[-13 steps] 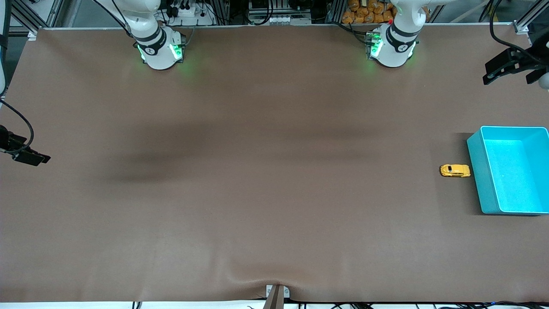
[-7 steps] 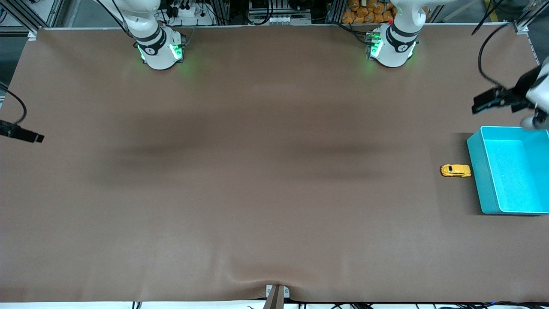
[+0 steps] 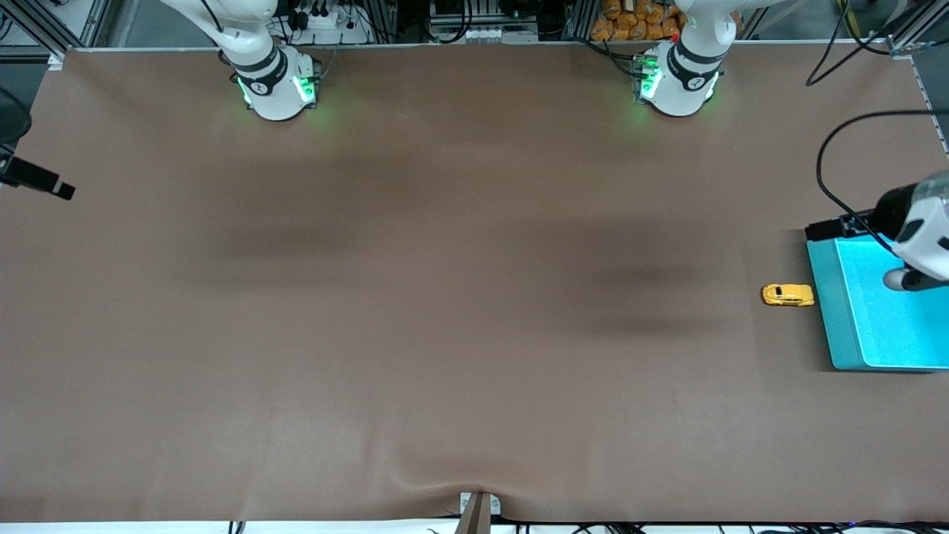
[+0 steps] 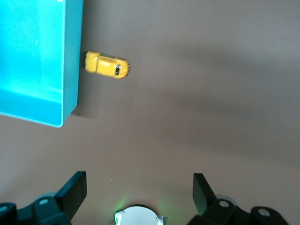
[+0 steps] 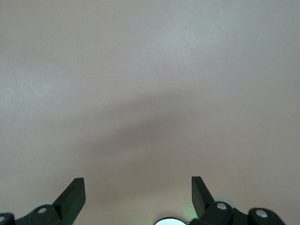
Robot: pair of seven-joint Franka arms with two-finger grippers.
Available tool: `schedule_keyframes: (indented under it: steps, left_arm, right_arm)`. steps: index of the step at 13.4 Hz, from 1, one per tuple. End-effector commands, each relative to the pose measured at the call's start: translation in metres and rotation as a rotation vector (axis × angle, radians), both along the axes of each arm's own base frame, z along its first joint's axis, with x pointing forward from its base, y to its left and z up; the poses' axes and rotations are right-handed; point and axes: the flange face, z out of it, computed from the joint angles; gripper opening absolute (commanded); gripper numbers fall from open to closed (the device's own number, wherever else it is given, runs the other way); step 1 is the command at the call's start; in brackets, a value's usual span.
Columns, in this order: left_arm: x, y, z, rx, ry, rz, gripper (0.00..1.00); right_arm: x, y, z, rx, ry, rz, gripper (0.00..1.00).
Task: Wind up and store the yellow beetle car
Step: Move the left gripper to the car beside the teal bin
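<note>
One small bright yellow beetle-shaped toy car [image 3: 787, 295] sits on the brown table cover [image 3: 445, 334], at the left arm's end of the table, just beside the wall of the one open teal plastic bin [image 3: 834, 326]; whether they touch I cannot tell. The bin's visible floor holds nothing.

The left gripper [image 4: 139, 196] hangs high over the bin's corner that lies farthest from the front camera, fingers spread wide, nothing between them. The right gripper [image 5: 138, 196] waits over bare cover at the right arm's end, its fingers spread too, empty.

Risks, as I judge them: the car is tiny and rounded, so a pinch set slightly off-centre could squirt it away or roll it on its wheels. A finger coming down on the bin's side could strike the wall and shove the bin.

Count: one car, one bin, two grippers.
</note>
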Motion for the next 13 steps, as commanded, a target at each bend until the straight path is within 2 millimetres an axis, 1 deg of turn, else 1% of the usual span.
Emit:
schedule_keyframes:
  steps: [1,2,3,4,5,6,7,8,9,11,12,13]
  left_arm:
    - [-0.004,0.021,-0.029,0.036,0.058,0.099,1.00]
    - [-0.008,0.033,-0.042,0.043,0.062,0.145,1.00]
    - [-0.011,0.039,-0.056,0.050,0.057,0.184,1.00]
    - [-0.014,0.052,-0.073,0.065,0.041,0.251,1.00]
    - [-0.017,0.067,-0.092,0.088,0.035,0.344,1.00]
    - [-0.021,0.081,-0.107,0.102,0.017,0.413,1.00]
    - [-0.025,0.087,-0.122,0.110,0.005,0.455,1.00]
    - [-0.028,0.091,-0.133,0.124,-0.010,0.512,1.00]
    - [-0.031,0.092,-0.147,0.149,-0.021,0.591,1.00]
    - [-0.029,0.094,-0.163,0.182,-0.070,0.742,1.00]
    - [-0.025,0.099,-0.174,0.196,-0.087,0.821,1.00]
    - [-0.022,0.110,-0.183,0.209,-0.112,0.924,1.00]
  right_arm:
    - [-0.006,0.026,0.004,0.014,-0.036,0.034,1.00]
    - [-0.001,0.032,0.007,0.011,-0.052,0.045,1.00]
    - [0.003,0.036,0.010,0.024,-0.082,0.047,1.00]
    - [0.008,0.038,0.017,0.053,-0.142,0.050,1.00]
    - [0.012,0.036,0.025,0.042,-0.187,0.047,1.00]
    - [0.008,0.036,0.022,0.042,-0.152,0.054,1.00]
    - [0.005,0.045,0.013,0.045,-0.102,0.063,1.00]
    - [0.006,0.059,0.012,0.030,-0.107,0.101,1.00]
    - [0.009,0.070,0.016,0.023,-0.141,0.128,1.00]
    - [0.011,0.084,0.013,0.014,-0.173,0.184,1.00]
    - [0.010,0.088,0.010,-0.003,-0.231,0.175,1.00]
    - [0.002,0.090,0.005,-0.011,-0.269,0.172,1.00]
